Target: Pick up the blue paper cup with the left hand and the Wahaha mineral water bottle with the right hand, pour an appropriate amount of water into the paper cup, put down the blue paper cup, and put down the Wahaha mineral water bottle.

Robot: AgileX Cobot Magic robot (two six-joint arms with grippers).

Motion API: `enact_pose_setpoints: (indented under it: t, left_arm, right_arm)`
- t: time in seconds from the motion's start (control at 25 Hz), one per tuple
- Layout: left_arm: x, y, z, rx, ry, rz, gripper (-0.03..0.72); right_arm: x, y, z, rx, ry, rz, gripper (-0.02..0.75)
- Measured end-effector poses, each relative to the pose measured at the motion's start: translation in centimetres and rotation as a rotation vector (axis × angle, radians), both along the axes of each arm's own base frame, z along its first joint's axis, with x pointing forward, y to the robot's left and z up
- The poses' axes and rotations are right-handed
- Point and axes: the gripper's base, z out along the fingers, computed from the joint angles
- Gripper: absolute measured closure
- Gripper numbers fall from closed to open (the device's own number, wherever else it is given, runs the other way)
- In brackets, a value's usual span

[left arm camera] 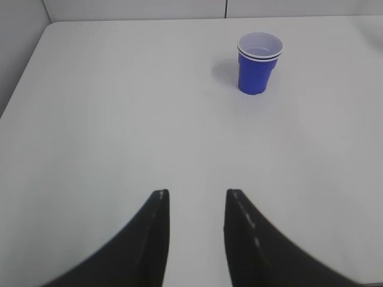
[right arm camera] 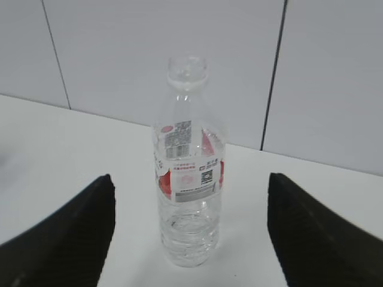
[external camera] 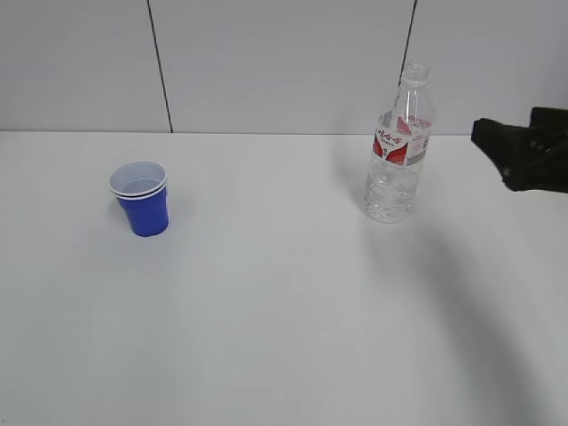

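Currently right tool [right arm camera: 190, 185] spread wide, bottle [right arm camera: 188, 191] untouched, upright.

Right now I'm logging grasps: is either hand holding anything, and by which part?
Nothing is held. The left hand is open, short of the blue paper cup. The right hand is open wide, the Wahaha mineral water bottle standing untouched ahead of its fingers.

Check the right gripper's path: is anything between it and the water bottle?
Nothing visible. The right gripper is open, and the Wahaha mineral water bottle stands upright and uncapped straight ahead on bare white table.
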Motion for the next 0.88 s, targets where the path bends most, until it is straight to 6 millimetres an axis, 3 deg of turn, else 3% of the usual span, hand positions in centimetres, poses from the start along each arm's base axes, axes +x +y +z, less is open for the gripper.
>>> enact_pose_setpoints:
  t: [0.32,0.6,0.88]
  left_arm:
    - [0.0,0.0,0.0,0.0,0.0,0.0,0.445]
    - [0.0,0.0,0.0,0.0,0.0,0.0,0.445]
    - [0.0,0.0,0.0,0.0,0.0,0.0,0.445]
  right_arm:
    - [-6.0,-0.8,6.7,-0.064,-0.063,-0.089,0.147]
    - [-10.8,-1.9,9.3,-0.15,-0.121,-0.194,0.147]
    - [-15.2,-4.3,10.7,-0.195,-0.155,-0.468,0.147]
